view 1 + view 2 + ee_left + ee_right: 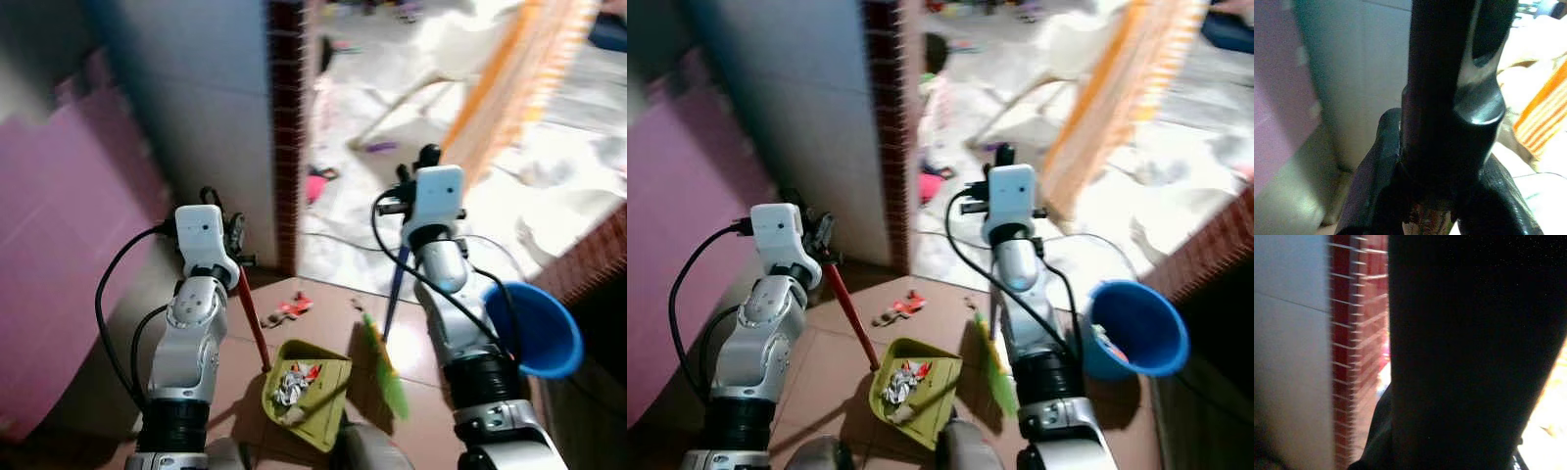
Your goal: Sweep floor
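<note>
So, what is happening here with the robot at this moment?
The robot is sweeping a brown tiled floor. Its left end effector holds the red handle of a yellow-green plastic dustpan that contains scraps. Its right end effector holds the blue handle of a green-bristled broom. One red scrap lies beyond the dustpan.

Smooth brown tiles on the floor (323, 323), faintly glossy. At six o'clock the dustpan (328, 397) looks matt yellow-green plastic, crumpled paper scraps (292, 382) inside. At three o'clock, a shiny blue plastic bucket (539, 328). Rough red brick pillar (287, 127) at twelve.
</note>
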Robot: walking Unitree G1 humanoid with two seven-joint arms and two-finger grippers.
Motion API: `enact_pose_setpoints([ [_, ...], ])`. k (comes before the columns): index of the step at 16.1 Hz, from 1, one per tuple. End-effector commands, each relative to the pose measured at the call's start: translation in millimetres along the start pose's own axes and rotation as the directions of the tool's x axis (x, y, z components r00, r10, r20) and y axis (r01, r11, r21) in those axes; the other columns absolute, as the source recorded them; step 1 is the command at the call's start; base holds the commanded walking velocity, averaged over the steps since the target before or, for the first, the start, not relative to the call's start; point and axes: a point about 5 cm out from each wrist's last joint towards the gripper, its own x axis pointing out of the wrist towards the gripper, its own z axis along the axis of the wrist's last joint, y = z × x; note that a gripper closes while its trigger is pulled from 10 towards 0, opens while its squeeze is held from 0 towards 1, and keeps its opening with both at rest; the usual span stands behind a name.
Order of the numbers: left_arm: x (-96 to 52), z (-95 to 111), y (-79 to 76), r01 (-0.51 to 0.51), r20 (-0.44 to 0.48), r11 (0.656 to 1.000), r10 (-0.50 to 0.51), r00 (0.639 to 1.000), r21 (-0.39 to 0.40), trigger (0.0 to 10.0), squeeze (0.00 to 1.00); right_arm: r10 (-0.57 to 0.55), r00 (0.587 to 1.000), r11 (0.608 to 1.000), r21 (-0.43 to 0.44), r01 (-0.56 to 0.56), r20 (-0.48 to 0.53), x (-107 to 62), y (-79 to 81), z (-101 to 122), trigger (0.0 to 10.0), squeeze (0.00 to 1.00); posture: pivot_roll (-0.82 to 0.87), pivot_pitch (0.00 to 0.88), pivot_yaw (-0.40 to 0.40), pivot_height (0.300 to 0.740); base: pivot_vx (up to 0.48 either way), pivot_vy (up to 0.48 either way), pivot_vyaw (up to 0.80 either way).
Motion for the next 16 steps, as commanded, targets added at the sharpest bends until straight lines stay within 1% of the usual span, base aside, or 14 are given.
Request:
enact_pose_setpoints([
  [1,-0.5,5.3,-11.1,0.04,0.017,0.997,-0.039,0.999,-0.072,10.0,0.0,-0.013,0.999,1.0,-0.004,0.013,0.032,3.4,-3.2,7.7,10.0,0.0,0.01,0.037,-0.03,0.74,-0.281,0.0,-0.8],
  [3,0.6,5.4,-11.8,0.04,0.013,0.996,-0.039,0.999,-0.077,10.0,0.0,-0.013,0.999,1.0,-0.009,0.013,0.034,4.6,-3.5,7.9,10.0,0.0,0.01,0.036,-0.032,0.74,-0.285,0.0,-0.68],
  [9,2.2,6.0,-11.1,0.034,0.014,0.996,-0.033,0.999,-0.082,10.0,0.0,-0.012,0.999,1.0,-0.013,0.012,0.039,6.1,-4.0,8.9,10.0,0.0,0.01,0.031,-0.035,0.74,-0.274,0.0,0.0],
  [15,3.4,5.2,-8.3,0.024,0.009,0.996,-0.023,1.0,-0.088,10.0,0.0,-0.046,0.999,0.997,-0.064,0.048,0.021,7.6,-11.6,5.2,10.0,0.0,0.0,0.027,-0.04,0.74,-0.259,0.0,0.0],
  [16,4.0,6.0,-6.4,0.019,0.012,0.996,-0.018,1.0,-0.087,10.0,0.0,-0.047,0.999,0.997,-0.065,0.048,0.019,7.6,-12.1,4.7,10.0,0.0,0.0,0.026,-0.04,0.74,-0.255,0.0,-0.8],
])
